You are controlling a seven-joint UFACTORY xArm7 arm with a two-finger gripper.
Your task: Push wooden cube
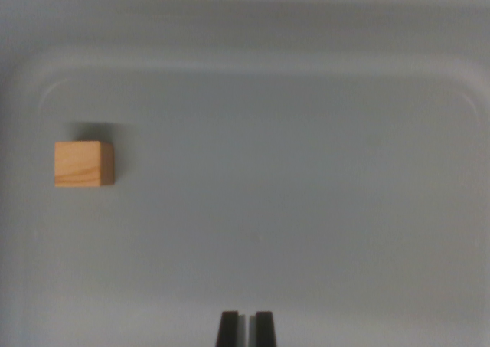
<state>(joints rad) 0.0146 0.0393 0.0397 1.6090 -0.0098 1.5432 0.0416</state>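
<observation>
Cube: wooden cube (83, 164) sits near the tray's (306, 94) left edge.
Pincer: pincer (246, 328) wide open, empty.
Risk: strike off-centre and your cube spins aside.

Pale grey, seemingly tray-like surface (306, 171) with wooden cube (83, 164) near its left.

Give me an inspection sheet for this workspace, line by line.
Surface: pale grey tray with a raised rim and rounded corners, bare apart from the cube.
Job's things: wooden cube, resting flat at the wrist view's left, clear of the rim.
Clutter: nothing seen.
Grippers: gripper at bottom centre, fingers wide open, holding nothing, well away from the cube.
Cables: nothing seen.
Surroundings: a dark strip at the top right edge, too little to identify.
</observation>
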